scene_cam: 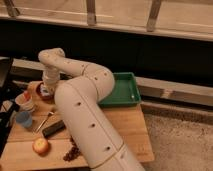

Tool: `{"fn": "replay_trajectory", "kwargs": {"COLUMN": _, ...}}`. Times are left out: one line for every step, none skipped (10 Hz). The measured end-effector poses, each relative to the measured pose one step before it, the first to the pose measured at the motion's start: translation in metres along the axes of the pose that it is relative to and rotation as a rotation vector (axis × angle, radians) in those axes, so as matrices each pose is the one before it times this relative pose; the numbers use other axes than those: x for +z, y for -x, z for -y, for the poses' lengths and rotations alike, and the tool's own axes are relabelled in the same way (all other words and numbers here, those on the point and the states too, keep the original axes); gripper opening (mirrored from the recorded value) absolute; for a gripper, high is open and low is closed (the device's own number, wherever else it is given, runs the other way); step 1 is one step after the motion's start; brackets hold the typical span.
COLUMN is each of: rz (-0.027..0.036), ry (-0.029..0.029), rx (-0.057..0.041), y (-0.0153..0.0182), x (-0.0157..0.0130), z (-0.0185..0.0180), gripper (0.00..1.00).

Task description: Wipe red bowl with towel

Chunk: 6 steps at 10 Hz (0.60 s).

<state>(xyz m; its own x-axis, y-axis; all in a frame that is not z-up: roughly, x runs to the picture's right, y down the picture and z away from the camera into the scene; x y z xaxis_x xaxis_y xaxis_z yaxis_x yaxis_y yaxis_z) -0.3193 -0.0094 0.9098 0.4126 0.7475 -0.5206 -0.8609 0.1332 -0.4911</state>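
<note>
Where the arm (75,95) descends, the tool (46,90) — largely hidden — sits shut.

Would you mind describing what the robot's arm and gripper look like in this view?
The arm is made of thick, rounded, cream-white tubular segments joined at smooth elbow bends, with small dark round dots along the nearest segment. No loose cables show. The gripper at its far end, over the table's left rear, is mostly hidden behind the wrist.
</note>
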Motion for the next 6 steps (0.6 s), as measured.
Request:
{"fn": "replay_trajectory", "kwargs": {"rz": -0.00265, "ry": -0.02401, "rx": 0.01415, "y": 0.00416, "x": -0.00345, "z": 0.00927, "gripper": 0.00}}
{"fn": "replay_trajectory", "kwargs": {"rz": 0.00779, "ry": -0.01014, "rx": 0.00928, "y": 0.00480, "x": -0.00333, "z": 0.00562, "gripper": 0.00}}
{"fn": "replay_trajectory", "kwargs": {"rz": 0.00678, "ry": -0.00874, "rx": 0.00294, "y": 0.00488, "x": -0.00122, "z": 0.00296, "gripper": 0.00}}
{"fn": "replay_trajectory", "kwargs": {"rz": 0.02253, "ry": 0.00065, "rx": -0.00265, "y": 0.01122, "x": -0.00011, "z": -0.00331, "gripper": 0.00}}
{"fn": "replay_trajectory", "kwargs": {"rz": 0.01441, "ry": 0.00321, "rx": -0.00528, "y": 0.00912, "x": 0.00076, "z": -0.00413, "gripper": 0.00}}
{"fn": "replay_trajectory", "kwargs": {"rz": 0.01345, "ry": 0.00645, "rx": -0.01086, "y": 0.00941, "x": 0.00122, "z": -0.00655, "gripper": 0.00}}
